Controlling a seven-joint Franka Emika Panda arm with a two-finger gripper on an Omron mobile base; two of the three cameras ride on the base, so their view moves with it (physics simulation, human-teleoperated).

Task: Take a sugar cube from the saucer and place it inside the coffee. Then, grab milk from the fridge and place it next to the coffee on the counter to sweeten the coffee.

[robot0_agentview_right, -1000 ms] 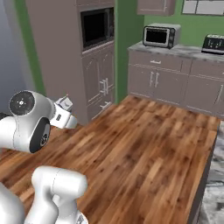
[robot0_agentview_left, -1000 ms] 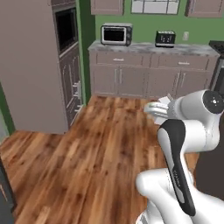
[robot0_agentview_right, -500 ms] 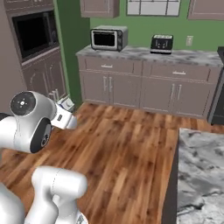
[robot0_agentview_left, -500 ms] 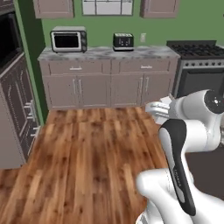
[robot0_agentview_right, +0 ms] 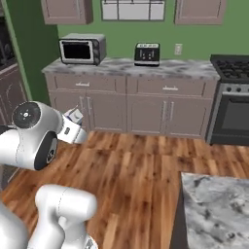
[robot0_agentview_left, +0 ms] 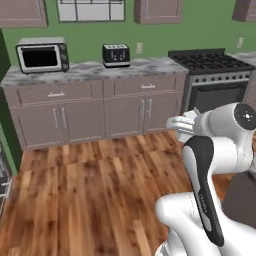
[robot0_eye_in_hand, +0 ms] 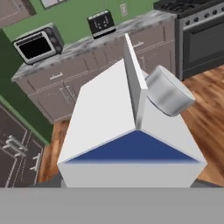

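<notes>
**A:** Carrying the milk, that is how we read this moment. The carton's white gable top and grey cap sit right up against the hand camera, with a blue face at its near side, so we judge the gripper to be clenched on the milk. The finger tips themselves are hidden behind the carton, and we cannot see the contact.

**B:** Agreed. From the right base camera we can just make out a small white carton with a bluish patch at the end of the arm, held up in the air above the wooden floor and touching no surface.

**A:** So the fetching part looks done: the milk is out of the fridge and in hand. We see nothing of the fridge's inside from here.

**B:** And the first half? We cannot tell. No mug, saucer or sugar cube is anywhere in front of us, so whether the cube went into the coffee is not something these pictures settle.

**A:** What faces us is the far counter, with a microwave towards its left end and a toaster near its middle, and the stove just beyond its right edge. A second marbled worktop shows at the lower right of the right base camera.

**B:** Then what is left, in our judgement, is to reach the counter with the coffee and set the carton down upright just beside the mug, then let go.
</notes>
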